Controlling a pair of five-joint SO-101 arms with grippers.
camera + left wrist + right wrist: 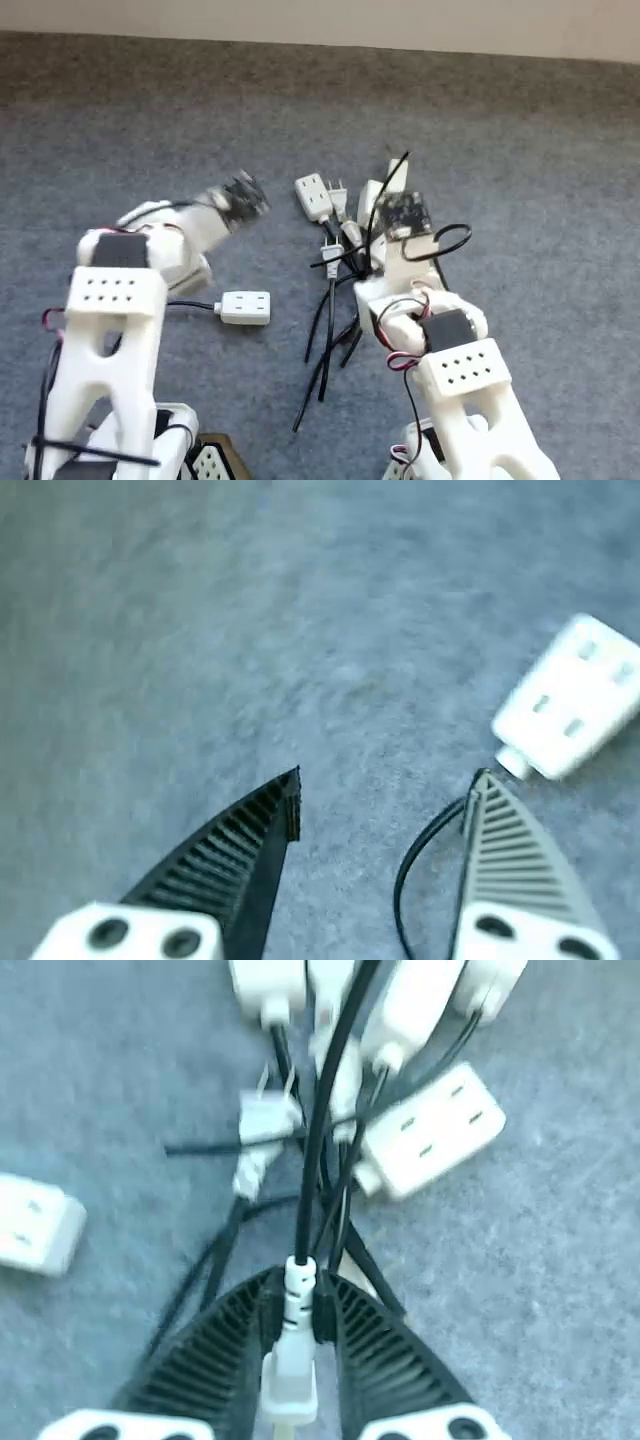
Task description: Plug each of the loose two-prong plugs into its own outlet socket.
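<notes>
We are looking down over a grey worktop [540, 150], with both arms standing at its six o'clock edge. The left gripper [385, 788] is hanging over bare worktop at about ten o'clock, its jaws standing wide apart with nothing between them. A socket block [313, 197] is lying at six o'clock of that gripper, near its white finger [495, 830] but not touching it.

The right gripper [300, 1285] is sitting over the cord tangle [332, 300] near the middle of the worktop. Its jaws are clamping a white plug [290, 1360] (the prongs are hidden from us), and the plug's black cord [325, 1110] is running straight out past the tips. Just beyond them a loose two-prong plug [265, 1118] is lying across the crossing cords, prongs pointing away from the gripper. Beside it a two-outlet socket [430, 1130] is lying face up.

A lone socket [245, 307] is lying at nine o'clock of the tangle, between the two arms and near the left gripper. Another two-prong plug [337, 196] is resting just beside a socket block at the far end of the tangle, at its three o'clock.
</notes>
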